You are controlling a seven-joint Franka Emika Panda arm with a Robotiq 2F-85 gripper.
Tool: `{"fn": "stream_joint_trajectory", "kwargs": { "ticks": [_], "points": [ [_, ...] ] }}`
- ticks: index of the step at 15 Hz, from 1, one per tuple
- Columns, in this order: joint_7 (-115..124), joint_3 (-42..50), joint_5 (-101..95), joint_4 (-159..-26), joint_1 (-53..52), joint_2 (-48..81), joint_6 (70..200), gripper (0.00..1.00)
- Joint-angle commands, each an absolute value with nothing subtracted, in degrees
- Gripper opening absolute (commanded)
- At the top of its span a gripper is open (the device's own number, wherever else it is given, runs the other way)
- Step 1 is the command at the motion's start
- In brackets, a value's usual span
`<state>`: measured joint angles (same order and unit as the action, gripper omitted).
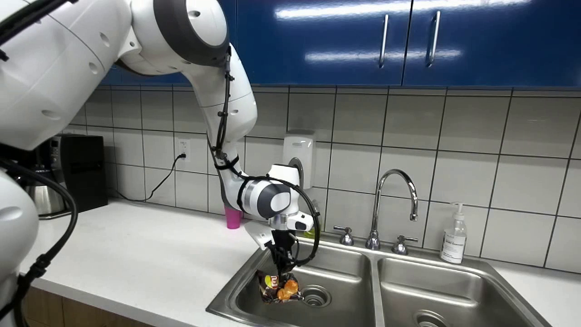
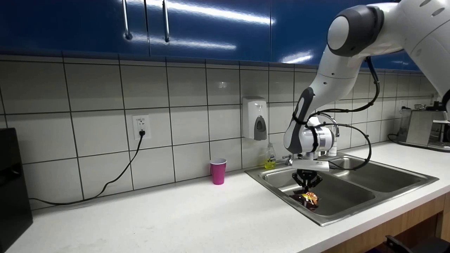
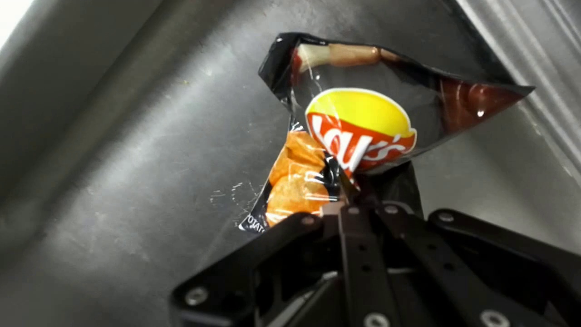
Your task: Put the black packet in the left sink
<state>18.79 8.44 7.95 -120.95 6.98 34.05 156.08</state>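
The black packet [image 1: 268,293] is a crumpled dark wrapper with orange and yellow patches. It is also in an exterior view [image 2: 309,201] and in the wrist view [image 3: 363,122], where a Lay's logo shows. My gripper [image 1: 280,274] points down and is shut on the packet's pinched middle; it also shows in the wrist view [image 3: 358,204]. The packet hangs within the left sink [image 1: 347,284], left of the round drain. The wrist view shows the bare basin floor [image 3: 159,190] around it. Whether the packet touches the floor I cannot tell. The fingertips are partly hidden by folds.
The right basin [image 1: 429,284] lies past a steel divider. A faucet [image 1: 376,209] stands behind the sink, with a soap bottle [image 1: 454,238] to its right. A pink cup [image 2: 218,172] and a yellow liquid bottle [image 2: 270,158] stand by the wall.
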Motion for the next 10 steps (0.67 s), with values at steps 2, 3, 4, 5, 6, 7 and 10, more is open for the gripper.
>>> {"fn": "stream_joint_trajectory", "kwargs": {
  "ticks": [2, 3, 4, 5, 6, 7, 10],
  "points": [
    [16.65, 7.85, 9.93, -117.67, 8.67, 38.76, 158.11, 0.0],
    [16.62, 7.81, 10.09, -117.31, 8.85, 39.59, 158.35, 0.0],
    [16.67, 7.8, 10.31, -117.03, 8.98, 40.31, 158.6, 0.0],
    [16.65, 7.79, 10.52, -116.74, 9.13, 41.06, 158.9, 0.0],
    [16.68, 7.86, 10.63, -116.31, 9.21, 41.79, 159.06, 0.0],
    [16.7, 7.85, 10.79, -116.18, 9.28, 42.32, 159.25, 0.0],
    [16.76, 7.95, 11.07, -115.61, 9.44, 43.67, 159.72, 0.0]
  ]
}}
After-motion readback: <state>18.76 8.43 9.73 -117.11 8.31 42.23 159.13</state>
